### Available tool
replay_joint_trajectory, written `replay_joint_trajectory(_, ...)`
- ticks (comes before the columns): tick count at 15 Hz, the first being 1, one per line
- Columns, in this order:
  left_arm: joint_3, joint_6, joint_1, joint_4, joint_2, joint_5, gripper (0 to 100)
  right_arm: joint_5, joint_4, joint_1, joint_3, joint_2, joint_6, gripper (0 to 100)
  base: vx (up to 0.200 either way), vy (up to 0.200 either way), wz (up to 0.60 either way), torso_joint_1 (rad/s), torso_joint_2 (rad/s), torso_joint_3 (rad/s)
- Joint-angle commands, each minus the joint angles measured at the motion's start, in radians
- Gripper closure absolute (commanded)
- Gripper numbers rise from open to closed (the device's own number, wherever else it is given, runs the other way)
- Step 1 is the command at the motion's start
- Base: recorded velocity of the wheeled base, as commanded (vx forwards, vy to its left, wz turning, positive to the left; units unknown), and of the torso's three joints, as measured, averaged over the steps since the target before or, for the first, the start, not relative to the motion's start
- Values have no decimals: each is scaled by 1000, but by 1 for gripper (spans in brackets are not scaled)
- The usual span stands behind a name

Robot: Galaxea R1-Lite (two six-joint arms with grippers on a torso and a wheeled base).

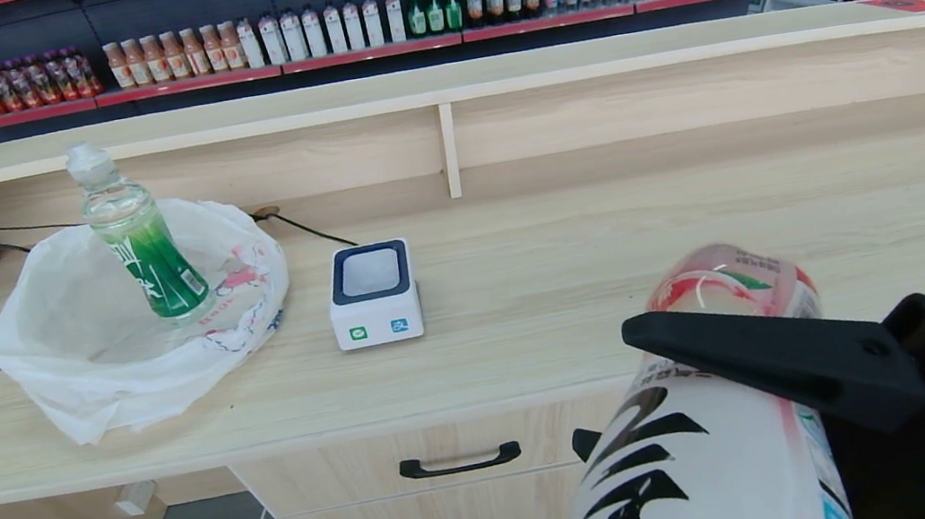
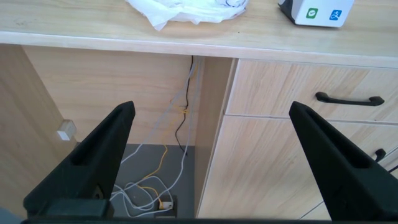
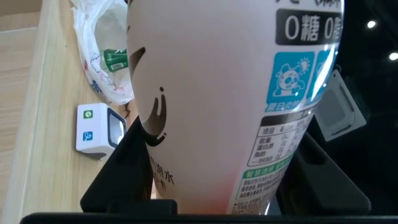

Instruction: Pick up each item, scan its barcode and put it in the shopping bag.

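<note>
Head above, wrists low; common scanner (image 1: 374,294)

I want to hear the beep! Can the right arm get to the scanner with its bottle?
Probably yes. The right gripper holds the bottle, and the counter between it and the scanner looks bare. The bag sits beyond the scanner, on the left.

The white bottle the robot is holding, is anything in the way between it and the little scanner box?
No, nothing visible. The right gripper holds the white bottle near the front of the counter; only its bare top lies between the bottle and the scanner.
</note>
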Motion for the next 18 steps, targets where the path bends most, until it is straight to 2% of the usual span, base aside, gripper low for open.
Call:
replay_joint_trajectory(1, 0, -1, 0, 0, 0, 0, 0, 0, 0, 1, 5, -4, 0, 100, 0, 0, 0, 0, 0, 0)
replay_joint_trajectory(5, 0, -2, 0, 0, 0, 0, 0, -65, 0, 29, 7, -1, 2, 100, 0, 0, 0, 0, 0, 0)
replay_joint_trajectory(9, 0, -1, 0, 0, 0, 0, 0, -69, 0, 29, 14, 5, 19, 100, 0, 0, 0, 0, 0, 0)
replay_joint_trajectory(13, 0, -1, 0, 0, 0, 0, 0, -78, 0, 17, 44, 22, 131, 100, 0, 0, 0, 0, 0, 0)
replay_joint_trajectory(16, 0, -2, 0, 0, 0, 0, 0, -69, -3, -71, 77, 19, 263, 100, 0, 0, 0, 0, 0, 0)
replay_joint_trajectory(18, 0, -1, 0, 0, 0, 0, 0, -65, 3, -91, 65, 42, 338, 100, 0, 0, 0, 0, 0, 0)
